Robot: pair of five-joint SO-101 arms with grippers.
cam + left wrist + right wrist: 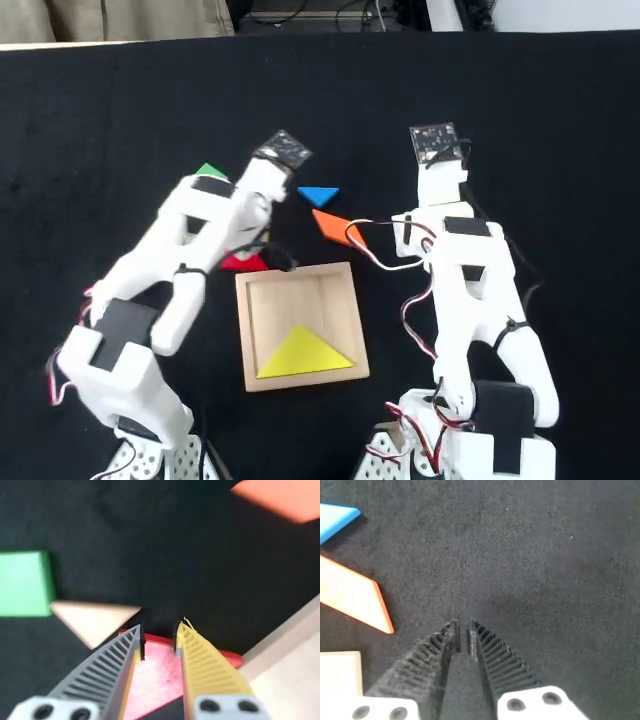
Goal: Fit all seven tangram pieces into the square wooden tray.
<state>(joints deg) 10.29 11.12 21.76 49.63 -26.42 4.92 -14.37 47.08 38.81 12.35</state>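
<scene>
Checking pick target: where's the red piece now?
High view: red piece lies by the far left corner of the tray, under the left gripper.

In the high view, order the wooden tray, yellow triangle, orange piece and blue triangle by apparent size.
Largest to smallest:
1. square wooden tray
2. flat yellow triangle
3. flat orange piece
4. small blue triangle

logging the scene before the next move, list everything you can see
tray: 1, light wood, middle of the table between the arms
yellow triangle: 1, yellow, inside the tray
red piece: 1, red, outside the tray's far left corner
green piece: 1, green, beyond the red piece
pale triangle: 1, bare wood, between green and red
blue triangle: 1, blue, beyond the tray
orange piece: 1, orange, between blue triangle and tray
table: 1, black
left gripper: 1, grey and yellow, open over the red piece
right gripper: 1, dark, shut, over bare table
</scene>
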